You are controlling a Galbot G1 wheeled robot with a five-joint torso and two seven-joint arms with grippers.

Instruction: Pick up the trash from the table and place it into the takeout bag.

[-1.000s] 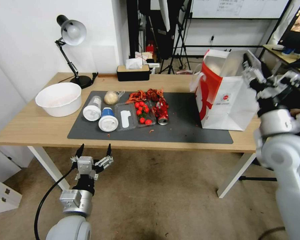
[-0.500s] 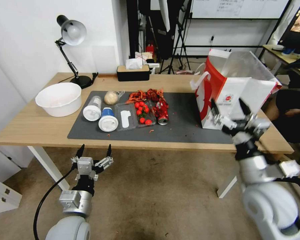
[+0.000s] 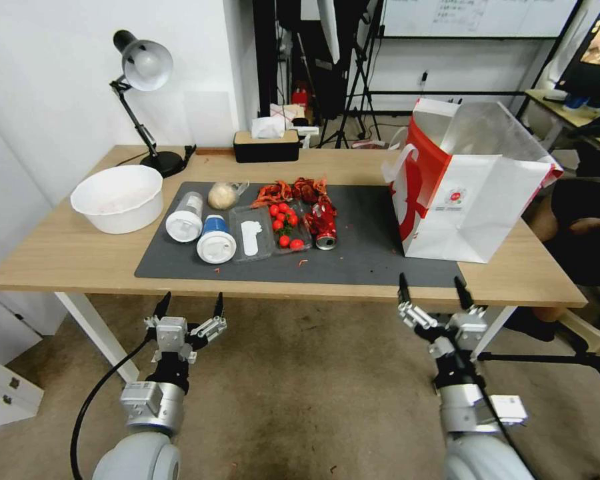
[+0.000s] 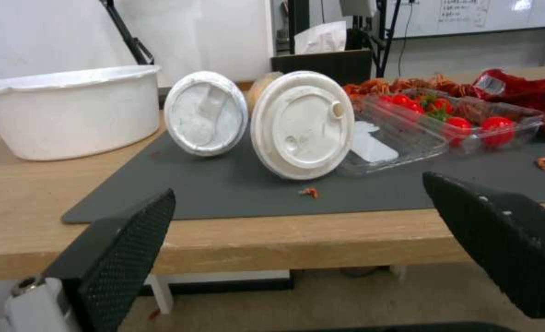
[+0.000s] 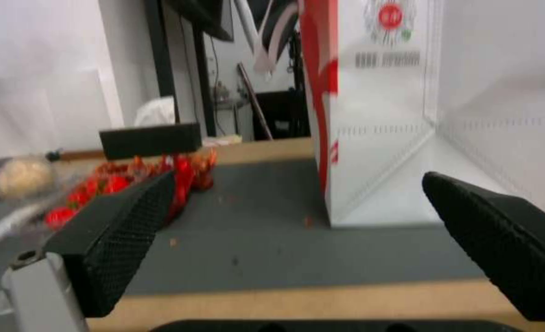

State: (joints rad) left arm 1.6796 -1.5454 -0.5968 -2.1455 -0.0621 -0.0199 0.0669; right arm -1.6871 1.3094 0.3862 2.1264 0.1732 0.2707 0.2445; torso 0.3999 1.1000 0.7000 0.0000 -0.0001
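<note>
Both the left gripper [image 3: 188, 303] and right gripper [image 3: 432, 288] hang released, empty, just in front of the table [image 3: 60, 253] edge. On the mat [image 3: 367, 253] lie two lidded cups [image 3: 216, 240], a can [image 3: 324, 225] and a clear tray [image 3: 288, 230] holding tomatoes; the takeout bag [image 3: 470, 200] stands open at the mat's far right end

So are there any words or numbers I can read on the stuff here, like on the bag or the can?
None can be read.
Takeout bag: round red logo with lines of print under it, too small and blurred.
Crushed red drink can: no lettering can be made out.
Whiteboard behind the table: writing too small to read.
</note>
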